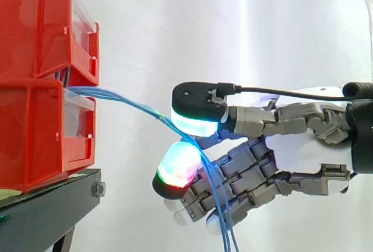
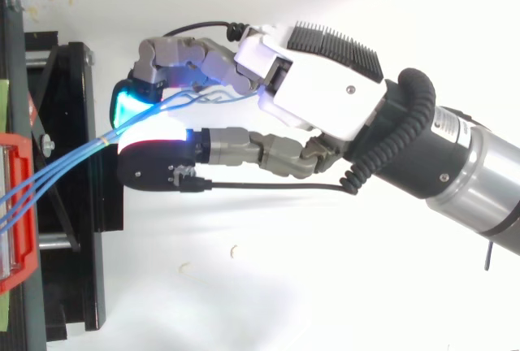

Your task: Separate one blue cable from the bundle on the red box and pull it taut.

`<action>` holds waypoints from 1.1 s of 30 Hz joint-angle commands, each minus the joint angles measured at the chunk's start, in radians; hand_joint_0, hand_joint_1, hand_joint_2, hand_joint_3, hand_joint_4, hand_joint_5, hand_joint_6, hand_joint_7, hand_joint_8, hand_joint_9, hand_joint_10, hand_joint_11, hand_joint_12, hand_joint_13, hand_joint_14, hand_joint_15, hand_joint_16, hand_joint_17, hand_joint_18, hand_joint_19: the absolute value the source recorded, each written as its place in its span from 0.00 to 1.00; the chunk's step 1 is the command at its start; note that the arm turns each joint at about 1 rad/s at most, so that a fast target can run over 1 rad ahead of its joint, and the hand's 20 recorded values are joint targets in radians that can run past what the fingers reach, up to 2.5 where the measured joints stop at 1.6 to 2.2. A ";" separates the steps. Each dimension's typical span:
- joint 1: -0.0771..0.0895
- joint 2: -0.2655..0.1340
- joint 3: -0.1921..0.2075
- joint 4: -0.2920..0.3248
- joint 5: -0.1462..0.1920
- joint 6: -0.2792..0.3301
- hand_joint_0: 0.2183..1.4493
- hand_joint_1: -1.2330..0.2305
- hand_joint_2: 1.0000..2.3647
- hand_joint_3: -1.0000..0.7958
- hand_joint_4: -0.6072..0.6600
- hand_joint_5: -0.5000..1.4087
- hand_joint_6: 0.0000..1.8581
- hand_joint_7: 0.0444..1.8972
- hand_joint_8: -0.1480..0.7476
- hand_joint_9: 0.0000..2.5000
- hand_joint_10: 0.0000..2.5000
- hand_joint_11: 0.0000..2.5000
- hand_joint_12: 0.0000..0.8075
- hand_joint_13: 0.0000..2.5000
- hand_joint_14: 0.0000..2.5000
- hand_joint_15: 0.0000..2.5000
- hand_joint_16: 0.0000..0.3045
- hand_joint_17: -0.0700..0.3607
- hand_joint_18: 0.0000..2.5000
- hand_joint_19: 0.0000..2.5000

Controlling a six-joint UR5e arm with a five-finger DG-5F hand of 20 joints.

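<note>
Two glossy red plastic bins stand stacked on a black stand (image 1: 52, 205): an upper bin (image 1: 41, 24) and a lower bin (image 1: 35, 135). At least three thin blue cables (image 1: 116, 97) leave the lower bin's front, run to the hand (image 1: 297, 147) and droop beyond it. The hand's curled, glowing rounded pads pinch the bundle.

no text, number or sign can be read; small print on the arm (image 2: 479, 180) is illegible.
</note>
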 commanded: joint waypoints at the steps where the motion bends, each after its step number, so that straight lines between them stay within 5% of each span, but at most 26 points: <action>1: 0.009 0.000 -0.001 0.013 0.014 -0.011 0.26 0.54 0.00 0.28 0.68 0.21 0.27 0.61 0.54 0.30 0.00 0.11 0.43 0.25 0.00 0.10 0.14 0.39 0.28 0.16; 13: 0.032 0.000 -0.001 0.049 0.066 -0.082 0.24 0.61 0.00 0.28 0.69 0.21 0.27 0.61 0.54 0.30 0.00 0.11 0.44 0.25 0.00 0.10 0.15 0.40 0.29 0.16; 23: 0.033 0.000 0.009 0.042 0.071 0.006 0.27 0.58 0.00 0.28 0.68 0.21 0.27 0.61 0.53 0.30 0.00 0.11 0.43 0.25 0.00 0.10 0.14 0.39 0.28 0.16; 33: 0.033 0.002 0.096 -0.148 0.070 0.127 0.27 0.58 0.00 0.28 0.69 0.21 0.27 0.62 0.53 0.30 0.00 0.11 0.42 0.25 0.00 0.10 0.14 0.39 0.28 0.16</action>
